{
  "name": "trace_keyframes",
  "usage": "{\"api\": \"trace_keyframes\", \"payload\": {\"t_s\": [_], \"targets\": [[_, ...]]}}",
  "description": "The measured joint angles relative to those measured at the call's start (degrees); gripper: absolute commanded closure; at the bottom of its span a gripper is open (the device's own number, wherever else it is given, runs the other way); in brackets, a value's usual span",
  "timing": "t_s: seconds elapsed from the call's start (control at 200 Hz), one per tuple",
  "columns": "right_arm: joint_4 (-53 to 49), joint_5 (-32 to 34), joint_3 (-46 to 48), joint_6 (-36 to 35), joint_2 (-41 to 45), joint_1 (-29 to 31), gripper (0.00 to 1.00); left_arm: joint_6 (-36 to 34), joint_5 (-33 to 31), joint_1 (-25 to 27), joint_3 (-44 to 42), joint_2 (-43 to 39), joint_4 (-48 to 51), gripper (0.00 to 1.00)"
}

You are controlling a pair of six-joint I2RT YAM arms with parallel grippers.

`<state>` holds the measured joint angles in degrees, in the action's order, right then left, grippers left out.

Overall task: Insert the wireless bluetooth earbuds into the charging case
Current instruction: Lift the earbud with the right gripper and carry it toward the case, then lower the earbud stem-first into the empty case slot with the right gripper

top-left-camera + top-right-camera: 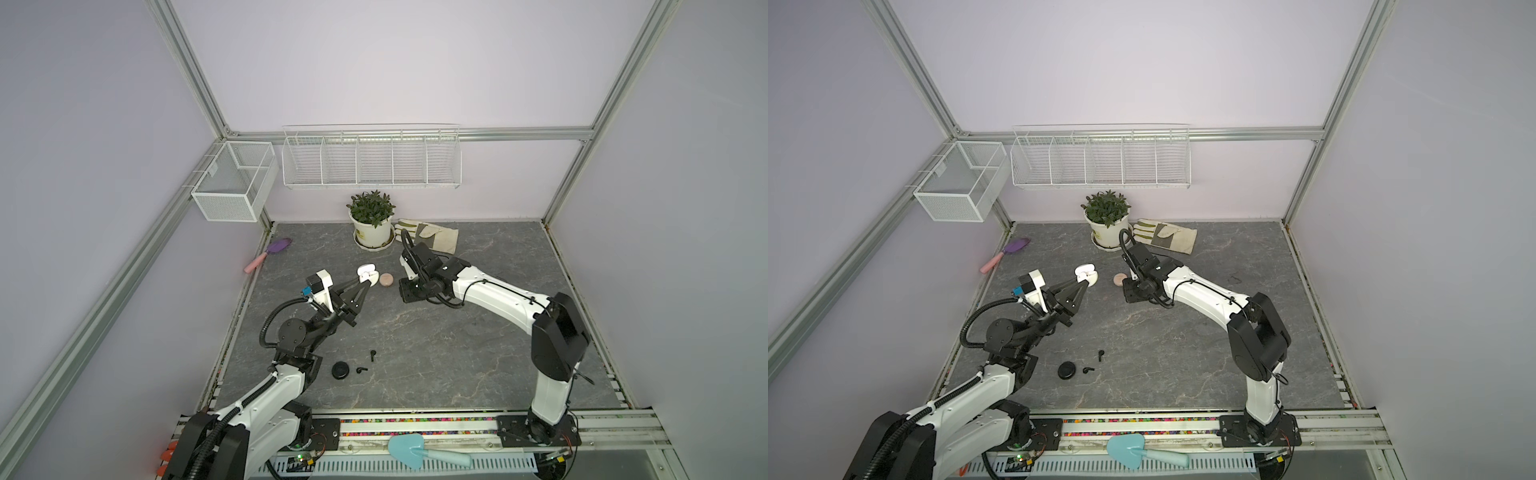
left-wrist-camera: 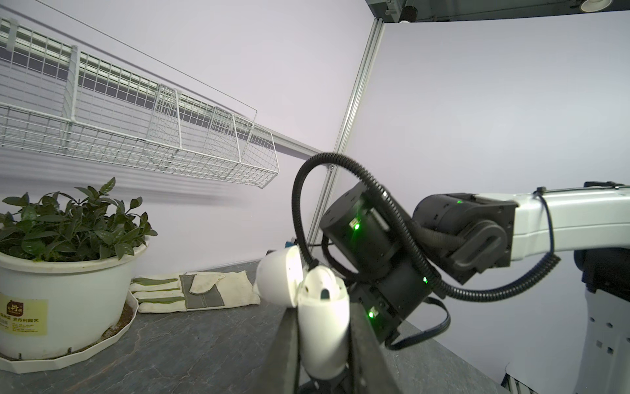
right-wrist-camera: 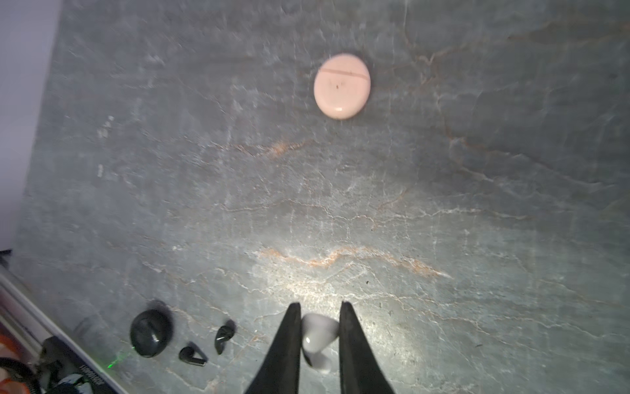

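Right wrist view has the right gripper [image 3: 320, 307] pinched narrow on a white earbud [image 3: 318, 332], hanging over the grey table [image 3: 477, 204]. It's a bit blurry, but the bud is clearly between the tips. In both top views the left gripper [image 1: 365, 286] is clamped on the white charging case [image 1: 368, 275], lid flipped open, lifted up left of centre toward the far side. The closed pink case [image 1: 386, 279] lies on the table just right of it. Near-left sits a closed black case [image 1: 341, 369], with two black earbuds [image 1: 372, 355] loose just to its right.
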<state>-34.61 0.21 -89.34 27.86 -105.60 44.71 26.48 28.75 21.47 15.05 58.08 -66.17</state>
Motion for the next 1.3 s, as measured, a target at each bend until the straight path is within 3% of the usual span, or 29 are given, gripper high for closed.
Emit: {"api": "trace_keyframes", "payload": {"t_s": [0.65,0.98,1.299], "targets": [[-0.3,3.9,-11.5,-2.8,14.3,2.1,0.83,0.9,4.7,0.0,2.9,6.3,-9.6,1.0],[2.6,4.5,-14.2,-3.2,14.6,8.1,0.83,1.3,5.6,0.0,3.2,7.6,-11.8,1.0],[5.1,4.5,-14.2,-1.6,13.3,10.2,0.83,1.3,5.6,0.0,3.2,7.3,-12.0,1.0]]}}
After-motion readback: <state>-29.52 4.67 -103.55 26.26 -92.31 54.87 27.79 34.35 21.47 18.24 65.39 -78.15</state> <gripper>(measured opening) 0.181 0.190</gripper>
